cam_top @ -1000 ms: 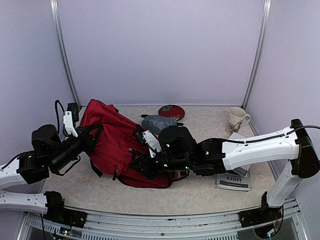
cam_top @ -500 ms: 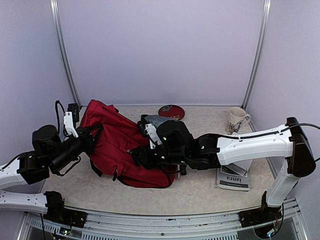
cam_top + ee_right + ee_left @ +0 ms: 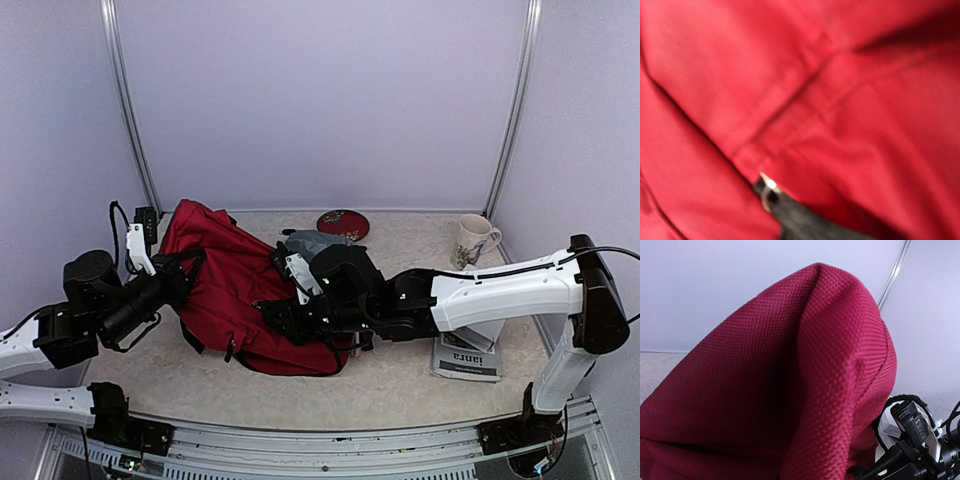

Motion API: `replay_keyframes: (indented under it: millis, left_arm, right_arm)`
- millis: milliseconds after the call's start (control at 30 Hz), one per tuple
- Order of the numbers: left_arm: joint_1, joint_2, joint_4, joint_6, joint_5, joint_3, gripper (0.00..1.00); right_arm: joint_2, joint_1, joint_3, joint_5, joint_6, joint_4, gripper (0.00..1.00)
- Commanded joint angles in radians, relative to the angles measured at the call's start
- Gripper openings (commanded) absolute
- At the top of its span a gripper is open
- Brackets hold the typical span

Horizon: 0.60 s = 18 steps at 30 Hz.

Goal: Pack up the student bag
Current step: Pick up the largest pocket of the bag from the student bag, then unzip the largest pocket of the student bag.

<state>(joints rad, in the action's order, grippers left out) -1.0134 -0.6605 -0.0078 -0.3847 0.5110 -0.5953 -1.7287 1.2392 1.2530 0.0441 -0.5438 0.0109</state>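
Left jaws: closed tight at the bag's (image 3: 225,290) left edge, seemingly pinching a fold; that wrist's camera sees raised red cloth and the right gripper beside it.
Right jaws: low over the bag's front, in view from the top; how far open, I cannot tell.
Bag: slumped on its side, left half of the desk (image 3: 400,390).
Zip pull (image 3: 767,187): close under the right wrist.
Pouch (image 3: 310,243): just beside the bag, not yet packed.
Disc (image 3: 343,223), mug (image 3: 472,240), booklet (image 3: 467,358): out on the desk.
Step, as I read it: opening the bag.
Next: catch the pull and draw it along against the left hold.
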Motion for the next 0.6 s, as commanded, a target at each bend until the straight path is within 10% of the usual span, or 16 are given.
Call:
replay_keyframes:
  millis: [0, 300, 567]
  left_arm:
    - [0.000, 0.013, 0.076, 0.007, 0.005, -0.003, 0.00]
    - [0.001, 0.023, 0.063, -0.001, 0.008, -0.003, 0.00]
    - [0.033, 0.036, 0.005, -0.014, 0.057, -0.014, 0.00]
  right_arm:
    - [-0.005, 0.014, 0.002, 0.070, 0.050, -0.065, 0.26]
    - [-0.033, 0.006, 0.047, 0.108, 0.132, -0.099, 0.00]
    - [0.074, -0.063, -0.085, 0.100, 0.093, -0.097, 0.00]
